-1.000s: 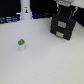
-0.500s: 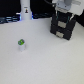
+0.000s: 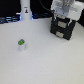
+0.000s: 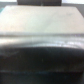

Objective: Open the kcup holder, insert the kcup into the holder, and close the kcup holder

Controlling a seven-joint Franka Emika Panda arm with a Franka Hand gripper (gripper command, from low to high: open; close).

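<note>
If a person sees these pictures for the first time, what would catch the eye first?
Probably the small kcup with its green top, standing alone on the white table toward the exterior view's left. Next, the black kcup holder at the upper right, with the robot's pale arm over it; the wrist view shows only a pale panel and a shiny band above a blurred dark surface.

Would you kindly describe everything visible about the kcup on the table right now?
The kcup is a small white cup-shaped pod with a green top, standing upright on the white table toward the exterior view's left. It stands alone: nothing touches it, and it is well apart from the black kcup holder at the exterior view's right, where the arm hovers. Its material is too blurred to tell.
</note>
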